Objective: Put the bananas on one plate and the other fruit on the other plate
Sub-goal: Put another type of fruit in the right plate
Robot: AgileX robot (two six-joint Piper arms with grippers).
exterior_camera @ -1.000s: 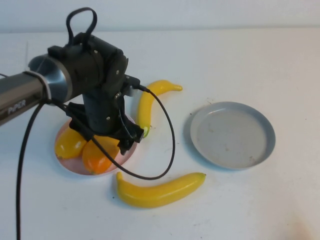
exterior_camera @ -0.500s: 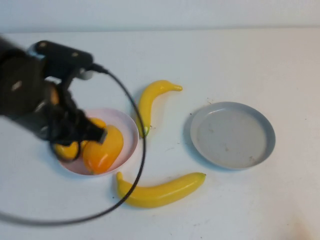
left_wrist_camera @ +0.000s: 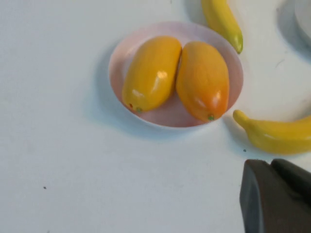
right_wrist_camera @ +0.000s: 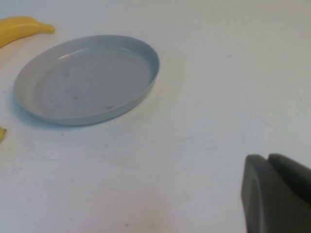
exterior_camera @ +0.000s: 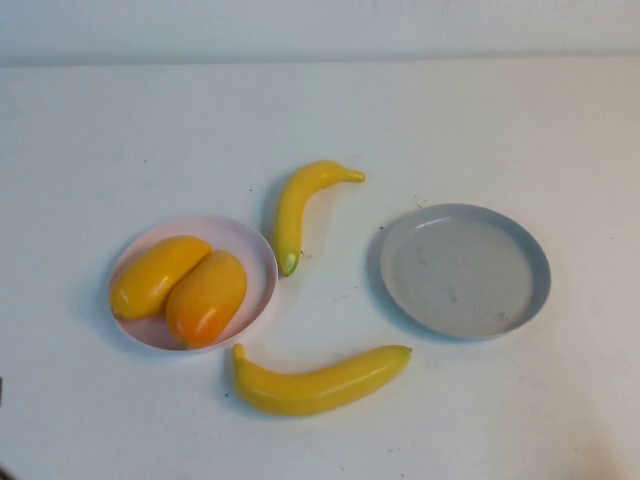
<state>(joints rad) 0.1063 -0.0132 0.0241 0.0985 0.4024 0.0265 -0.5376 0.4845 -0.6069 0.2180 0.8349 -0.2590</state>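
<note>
**Mangoes plated; both bananas on the table**

While both arms are out of the high view, each wrist camera shows its own gripper at the frame edge. The left gripper (left_wrist_camera: 277, 199) hangs above bare table near the pale pink plate (exterior_camera: 255, 255), its jaws closed together and holding nothing. The right gripper (right_wrist_camera: 277, 194) sits over bare table near the grey-blue plate (exterior_camera: 535, 255), jaws likewise closed and empty.

The pink plate, on the robot's left, holds both mango-like fruits side by side and touching: the yellow mango (exterior_camera: 155, 275) on the outer side and the orange-blushed mango (exterior_camera: 207, 297) on the inner side.

The grey-blue plate lies on the right, well apart from the pink one.

Both bananas rest on the white table (exterior_camera: 450, 120) — neither is on a plate. The smaller banana (exterior_camera: 297, 205) lies between the two plates toward the far side, its green tip just beside the pink plate's rim. The larger banana (exterior_camera: 320, 385) lies on the near side, its stem end just beside the pink plate.
</note>
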